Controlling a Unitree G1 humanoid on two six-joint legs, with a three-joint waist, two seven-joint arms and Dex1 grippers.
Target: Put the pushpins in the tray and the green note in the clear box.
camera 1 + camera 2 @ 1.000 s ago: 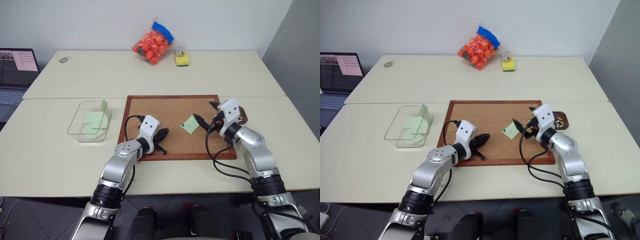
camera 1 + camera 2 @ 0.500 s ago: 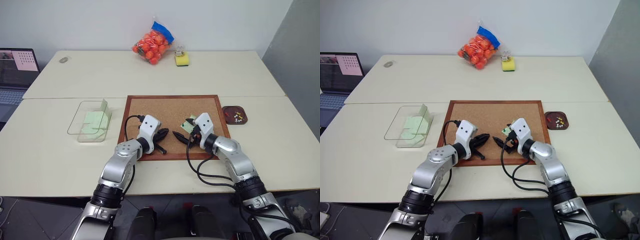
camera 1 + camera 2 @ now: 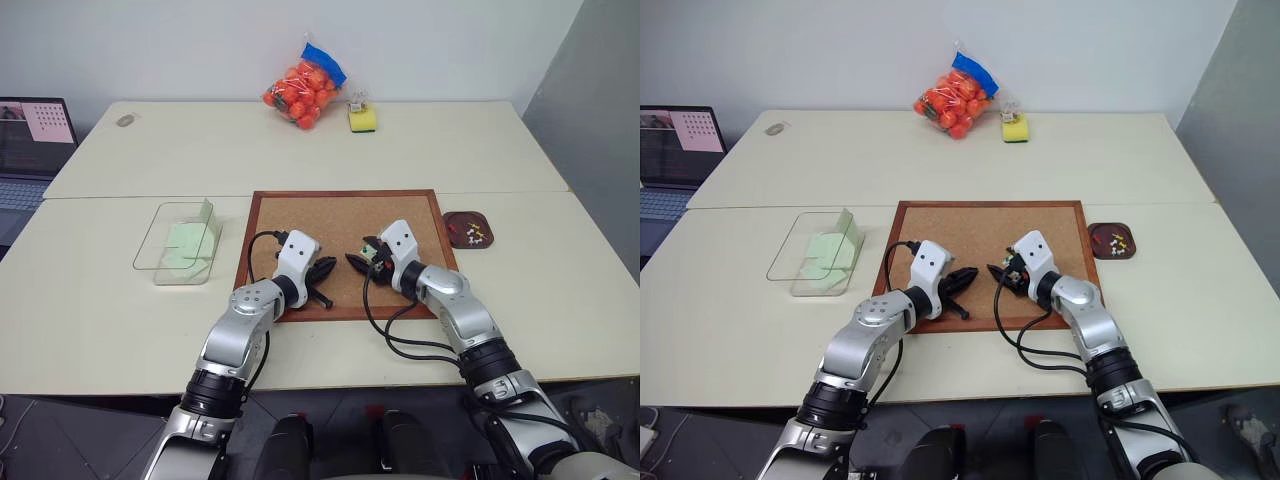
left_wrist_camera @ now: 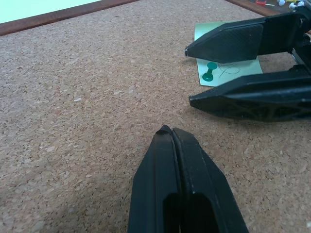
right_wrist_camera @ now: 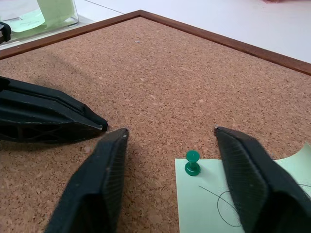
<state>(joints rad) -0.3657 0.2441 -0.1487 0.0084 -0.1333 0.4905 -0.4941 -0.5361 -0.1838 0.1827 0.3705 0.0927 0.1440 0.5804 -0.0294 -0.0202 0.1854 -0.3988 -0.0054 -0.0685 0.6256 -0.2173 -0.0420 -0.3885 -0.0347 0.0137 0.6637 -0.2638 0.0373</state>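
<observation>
While head cam hides part of the green note [image 5: 233, 204] behind the right gripper [image 5: 171, 133], wrist cam shows its fingers spread either side of the green pin [image 5: 192, 162]; left gripper [image 4: 168, 132] pressed together.

Wood-framed corkboard [image 3: 300, 212] lies flat near the middle of a cream table [image 3: 560, 290], which meets a second cream table [image 3: 200, 150] behind it along a seam. On the far table: clear bag of small orange-red fruit with a blue top [image 3: 305, 90], and just beside it a yellow-and-green sponge [image 3: 364, 119] carrying a small object too small to identify; a small grey object [image 3: 125, 120] sits near the far left corner. Open laptop [image 3: 30, 140] at the left edge, screen lit.
</observation>
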